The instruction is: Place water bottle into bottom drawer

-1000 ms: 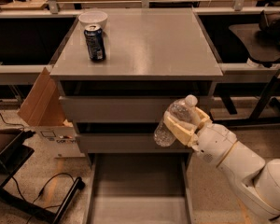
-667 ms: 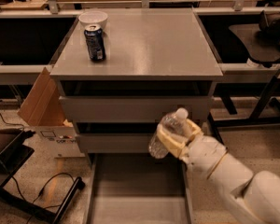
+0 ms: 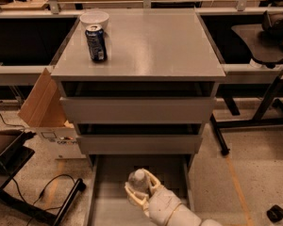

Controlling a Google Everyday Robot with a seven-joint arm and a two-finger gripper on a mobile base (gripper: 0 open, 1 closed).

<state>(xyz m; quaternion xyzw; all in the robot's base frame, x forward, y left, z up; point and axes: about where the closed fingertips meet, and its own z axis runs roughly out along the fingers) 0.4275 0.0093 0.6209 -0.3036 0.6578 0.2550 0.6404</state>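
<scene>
The water bottle (image 3: 137, 185), clear with a pale cap, is held upright in my gripper (image 3: 140, 192), whose cream fingers (image 3: 153, 182) wrap around its sides. The gripper and bottle sit low inside the open bottom drawer (image 3: 104, 206), a shallow grey tray pulled out from the grey cabinet (image 3: 146, 51). My white arm reaches in from the lower right. The bottle's lower part is hidden by the fingers.
A dark blue soda can (image 3: 95, 43) and a white bowl (image 3: 94, 19) stand on the cabinet top at the back left. The two upper drawers (image 3: 137, 109) are shut. A cardboard box (image 3: 42, 107) sits left of the cabinet. Chair legs and cables lie on the floor.
My gripper has carried the bottle down and to the left, from in front of the middle drawer into the open bottom drawer. The bottle is still upright.
</scene>
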